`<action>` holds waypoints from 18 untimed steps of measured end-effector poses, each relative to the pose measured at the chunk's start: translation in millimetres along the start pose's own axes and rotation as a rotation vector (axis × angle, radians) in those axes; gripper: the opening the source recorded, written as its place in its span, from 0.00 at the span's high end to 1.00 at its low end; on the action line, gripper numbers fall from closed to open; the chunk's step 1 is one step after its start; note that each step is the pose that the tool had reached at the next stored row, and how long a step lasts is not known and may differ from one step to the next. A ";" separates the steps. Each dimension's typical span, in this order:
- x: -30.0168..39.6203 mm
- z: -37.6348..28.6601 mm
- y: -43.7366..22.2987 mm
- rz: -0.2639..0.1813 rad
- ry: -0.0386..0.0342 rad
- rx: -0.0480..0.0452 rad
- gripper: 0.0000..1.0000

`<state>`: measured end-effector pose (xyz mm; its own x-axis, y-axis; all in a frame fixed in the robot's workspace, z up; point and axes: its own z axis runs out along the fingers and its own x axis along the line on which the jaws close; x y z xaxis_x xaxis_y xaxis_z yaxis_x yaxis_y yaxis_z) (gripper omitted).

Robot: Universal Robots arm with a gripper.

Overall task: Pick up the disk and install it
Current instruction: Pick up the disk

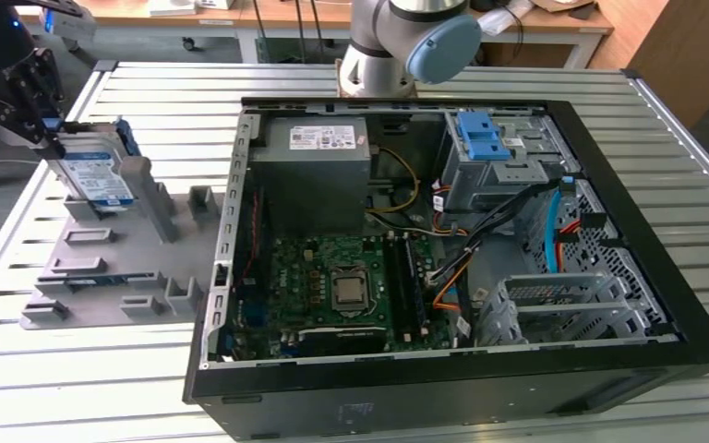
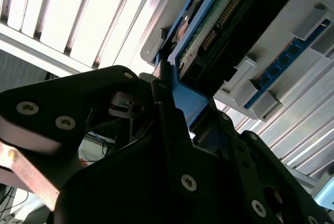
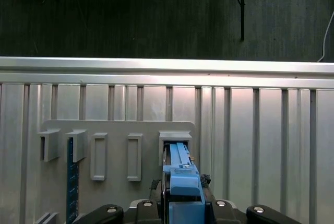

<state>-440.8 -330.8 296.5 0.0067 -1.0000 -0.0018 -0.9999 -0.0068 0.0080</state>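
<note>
Clamped at its blue bracket [image 3: 185, 187] by the closed jaws, the disk [image 1: 96, 178], upright in the grey holder [image 1: 145, 268] on the surface [image 1: 84, 388] at the exterior view's left, could be jammed or dropped if drawn out askew.

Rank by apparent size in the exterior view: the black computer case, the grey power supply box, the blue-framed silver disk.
1. black computer case
2. grey power supply box
3. blue-framed silver disk, clearly smallest

case [image 1: 453, 392] top open | drive cage [image 1: 502, 171] flanked by cables [image 1: 509, 214] (blue, black)
</note>
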 end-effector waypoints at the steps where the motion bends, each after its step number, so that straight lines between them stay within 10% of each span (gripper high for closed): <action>1: 0.0 0.0 0.0 0.000 0.0000 0.0000 0.64; 18: 0.0 -4.7 0.0 0.000 0.0000 -0.0001 0.64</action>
<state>-440.8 -330.8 301.2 0.0067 -1.0000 -0.0017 -0.9999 -0.0068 0.0081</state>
